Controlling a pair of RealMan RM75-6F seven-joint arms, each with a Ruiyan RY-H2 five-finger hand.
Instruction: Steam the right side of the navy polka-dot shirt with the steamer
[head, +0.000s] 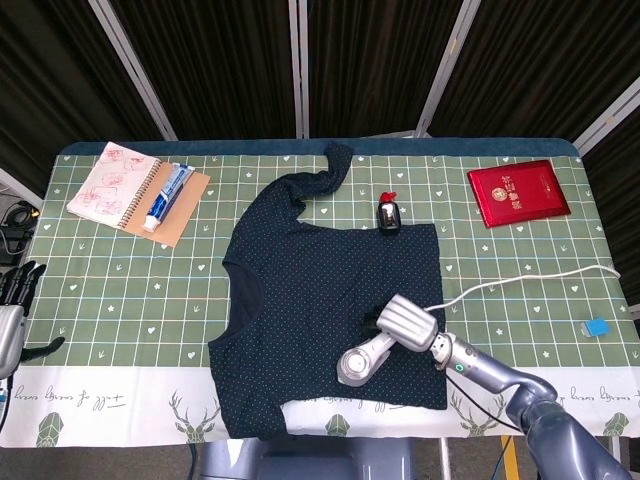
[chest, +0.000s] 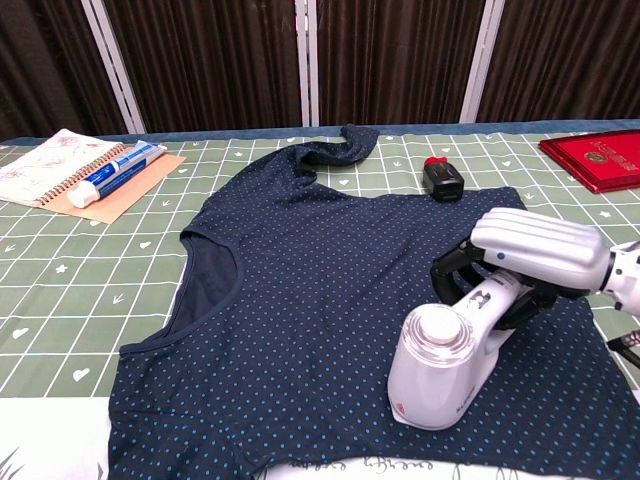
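The right hand (chest: 535, 262) grips the white steamer (chest: 440, 368) by its handle, its head resting low on the right side of the navy polka-dot shirt (head: 330, 310), which lies flat on the surface (head: 520, 270). Steaming appears underway; next, glide slowly across uncovered fabric. The left hand (head: 12, 305) hangs at the edge, seemingly empty.

I see the navy polka-dot shirt (head: 325, 315) spread flat on the tabletop (head: 120, 290), neckline to the left, one sleeve bunched at the far edge. The white steamer (chest: 440, 368) stands on the shirt's near right part, head pressed to the fabric, its handle gripped by my right hand (chest: 535, 250).
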